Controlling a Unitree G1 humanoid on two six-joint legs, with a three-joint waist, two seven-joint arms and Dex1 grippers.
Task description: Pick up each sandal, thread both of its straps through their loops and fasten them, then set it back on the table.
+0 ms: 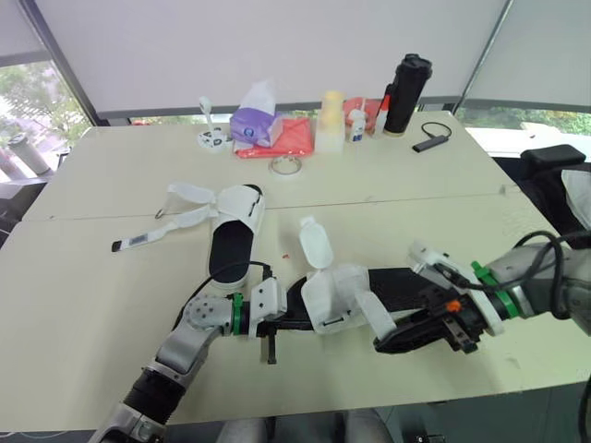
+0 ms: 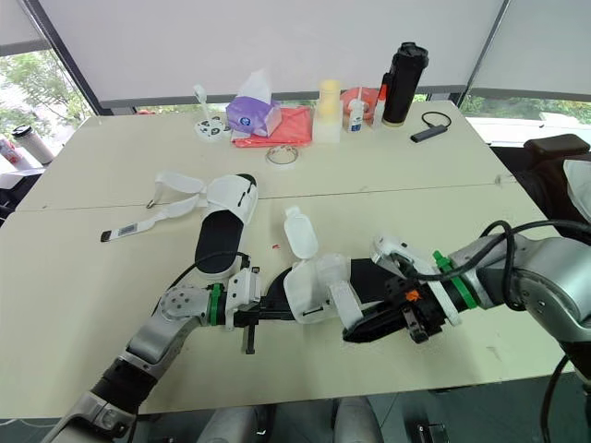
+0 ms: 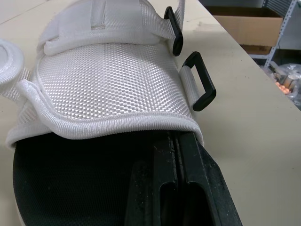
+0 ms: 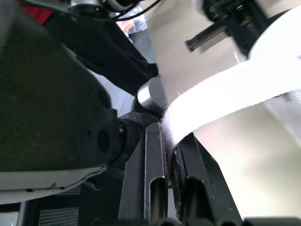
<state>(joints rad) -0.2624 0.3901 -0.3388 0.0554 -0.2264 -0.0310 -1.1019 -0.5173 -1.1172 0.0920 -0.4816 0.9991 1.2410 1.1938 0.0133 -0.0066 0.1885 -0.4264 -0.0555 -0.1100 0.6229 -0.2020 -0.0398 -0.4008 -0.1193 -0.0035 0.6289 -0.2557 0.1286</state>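
the left gripper [image 1: 282, 323] is closed on the black sole edge of the near sandal [image 1: 337, 293], at its end toward the robot's left. the right gripper [image 1: 392, 342] is closed on one white strap [image 1: 377, 316] drawn out from the sandal's other side. between them the shoe sits low over the table [image 1: 102, 277], near its front edge; i cannot tell whether it touches. the far sandal [image 1: 233, 242] lies flat further back and to the left, well apart, its straps splayed open.

as a judgement, the sandal looks light. its sole [image 3: 70, 188] seems stiff enough to be held by one edge without sagging, so that is the place for the anchoring grip. the woven upper [image 3: 113, 84] is soft and would fold if squeezed, a poor hold. the strap is limp webbing, and a pinch near its free end should steer it better than one far back. the loops [image 3: 201, 80] are small, thin and rigid, hung on fabric tabs, so they may tip away when pushed.

the eye views give the layout: both arms, both sandals, and which way the strap runs. the left wrist view adds the two black loops close beside the upper, the nearer one with nothing threaded through it, and its fingers tight on the sole. the right wrist view adds the strap passing between its own fingers
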